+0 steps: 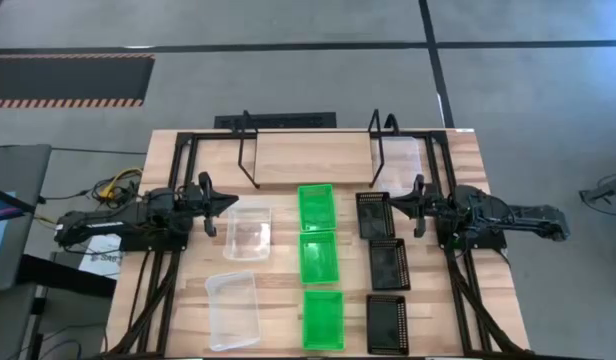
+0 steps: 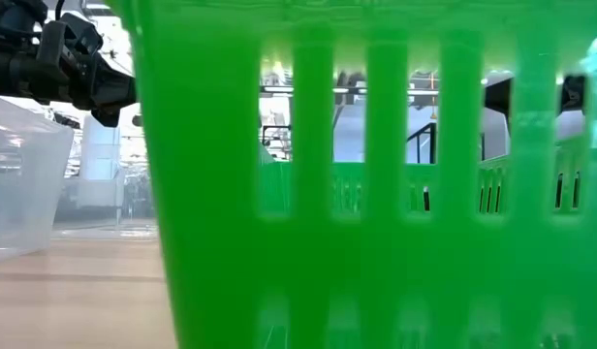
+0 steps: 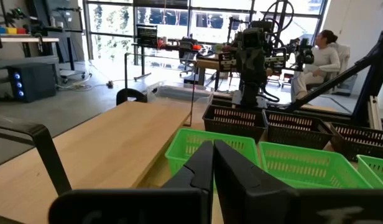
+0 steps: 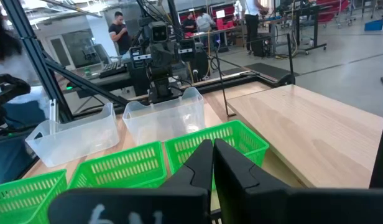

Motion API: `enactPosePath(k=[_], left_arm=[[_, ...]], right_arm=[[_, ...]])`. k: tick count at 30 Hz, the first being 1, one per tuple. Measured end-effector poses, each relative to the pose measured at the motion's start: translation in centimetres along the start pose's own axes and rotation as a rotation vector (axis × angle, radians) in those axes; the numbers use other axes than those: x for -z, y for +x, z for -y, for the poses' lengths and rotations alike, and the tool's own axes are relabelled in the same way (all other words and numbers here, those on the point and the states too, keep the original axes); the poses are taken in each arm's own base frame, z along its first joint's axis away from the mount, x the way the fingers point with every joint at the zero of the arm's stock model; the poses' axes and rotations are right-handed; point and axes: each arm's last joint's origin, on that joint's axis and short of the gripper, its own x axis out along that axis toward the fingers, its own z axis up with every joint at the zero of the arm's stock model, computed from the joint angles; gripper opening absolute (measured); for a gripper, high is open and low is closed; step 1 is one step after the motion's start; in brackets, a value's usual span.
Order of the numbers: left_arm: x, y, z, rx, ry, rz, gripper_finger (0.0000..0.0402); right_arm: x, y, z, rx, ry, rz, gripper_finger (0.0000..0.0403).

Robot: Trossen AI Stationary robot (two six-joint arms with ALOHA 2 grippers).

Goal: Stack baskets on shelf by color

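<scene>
Three bright green baskets (image 1: 319, 256) lie in a column down the table's middle. Three black mesh baskets (image 1: 389, 264) lie in a column to their right. Two clear baskets (image 1: 250, 232) (image 1: 234, 308) rest on their bases left of the green ones. A third clear one (image 1: 400, 165) sits by the right legs of the wooden shelf (image 1: 250, 160) at the far edge. My left gripper (image 1: 228, 203) (image 3: 213, 155) hovers shut, left of the far clear basket. My right gripper (image 1: 400, 207) (image 4: 213, 155) hovers shut at the right edge of the far black basket (image 1: 374, 214).
The nearest green basket (image 2: 376, 194) fills most of the low view, with a clear basket (image 2: 17, 184) to its left. Black frame tubes (image 1: 173, 180) run along both table sides. Bare wood (image 1: 308, 155) lies under the shelf. People are in the room beyond.
</scene>
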Motion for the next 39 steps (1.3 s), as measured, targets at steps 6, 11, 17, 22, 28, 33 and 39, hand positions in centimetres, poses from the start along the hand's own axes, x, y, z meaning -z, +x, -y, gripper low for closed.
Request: enactPosePath(k=[6, 11, 17, 22, 28, 33, 39], left_arm=[[-0.01, 0.00, 0.00, 0.000, 0.000, 0.000, 0.0000], [0.00, 0.00, 0.00, 0.000, 0.000, 0.000, 0.0000], [0.00, 0.00, 0.00, 0.000, 0.000, 0.000, 0.0000], [0.01, 0.00, 0.00, 0.000, 0.000, 0.000, 0.0000], [0.00, 0.00, 0.00, 0.000, 0.000, 0.000, 0.0000], [-0.05, 0.00, -0.10, -0.035, 0.148, 0.005, 0.0000], [-0.05, 0.00, -0.09, -0.031, 0.226, 0.004, 0.0000]], right_arm=[[0.01, 0.00, 0.00, 0.000, 0.000, 0.000, 0.0037], [0.00, 0.00, 0.00, 0.000, 0.000, 0.000, 0.0037], [0.00, 0.00, 0.00, 0.000, 0.000, 0.000, 0.0037], [0.00, 0.00, 0.00, 0.000, 0.000, 0.000, 0.0037], [0.00, 0.00, 0.00, 0.000, 0.000, 0.000, 0.0037], [0.00, 0.00, 0.00, 0.000, 0.000, 0.000, 0.0037], [-0.01, 0.00, 0.00, 0.001, 0.000, 0.000, 0.0037]])
